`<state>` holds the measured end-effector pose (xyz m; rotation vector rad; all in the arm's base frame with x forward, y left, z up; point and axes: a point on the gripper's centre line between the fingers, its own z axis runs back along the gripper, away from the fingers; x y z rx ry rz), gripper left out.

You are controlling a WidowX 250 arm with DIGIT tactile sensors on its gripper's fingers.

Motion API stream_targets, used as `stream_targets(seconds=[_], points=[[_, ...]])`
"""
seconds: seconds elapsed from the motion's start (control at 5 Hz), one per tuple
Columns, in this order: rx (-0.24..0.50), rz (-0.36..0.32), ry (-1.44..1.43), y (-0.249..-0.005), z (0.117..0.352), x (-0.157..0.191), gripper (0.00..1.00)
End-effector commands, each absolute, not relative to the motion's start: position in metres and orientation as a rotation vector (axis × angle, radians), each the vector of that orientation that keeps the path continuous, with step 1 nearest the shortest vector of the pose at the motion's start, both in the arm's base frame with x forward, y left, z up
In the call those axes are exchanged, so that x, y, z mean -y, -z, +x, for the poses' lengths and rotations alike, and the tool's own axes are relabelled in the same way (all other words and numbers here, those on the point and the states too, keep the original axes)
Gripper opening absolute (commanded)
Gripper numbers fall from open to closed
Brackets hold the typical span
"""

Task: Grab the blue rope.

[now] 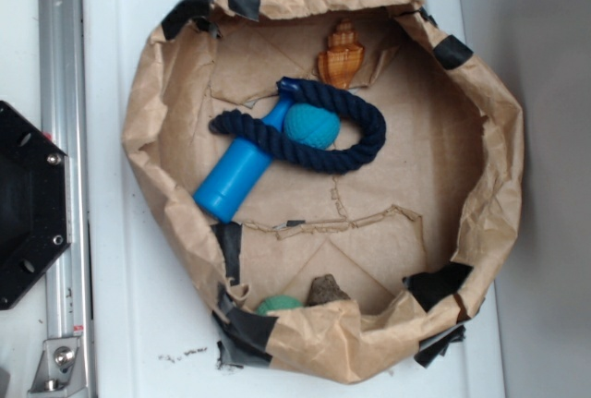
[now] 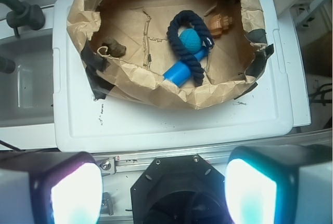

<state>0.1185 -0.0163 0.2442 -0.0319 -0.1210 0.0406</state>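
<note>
The blue rope point(image 1: 319, 130) is a dark navy twisted loop lying in the brown paper basin point(image 1: 138, 139). It lies over a bright blue cylinder point(image 1: 242, 169) and rings a teal textured ball point(image 1: 311, 126). In the wrist view the rope point(image 2: 188, 42) lies far ahead, inside the basin point(image 2: 156, 86). My gripper point(image 2: 164, 190) is open and empty, its two pale fingers point(image 2: 75, 193) wide apart above the black robot base, well back from the basin. The gripper does not show in the exterior view.
An orange shell toy point(image 1: 342, 54) lies at the basin's far side. A green item point(image 1: 279, 304) and a brown lump point(image 1: 327, 290) lie near its front wall. The basin sits on a white lid point(image 1: 138, 324). The black robot base point(image 1: 28, 204) and a metal rail point(image 1: 65, 139) are left.
</note>
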Motion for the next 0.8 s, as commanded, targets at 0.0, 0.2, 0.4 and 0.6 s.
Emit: stream_targets(seconds=[0.0, 0.2, 0.4, 0.6], points=[[0.121, -0.032, -0.041, -0.244, 0.119, 0.016, 1.0], [0.136, -0.044, 0.21, -0.226, 0.169, 0.008, 1.0], [0.138, -0.089, 0.415, -0.201, 0.219, 0.007, 1.0], [0.123, -0.058, 0.505, -0.165, 0.269, 0.003, 1.0]])
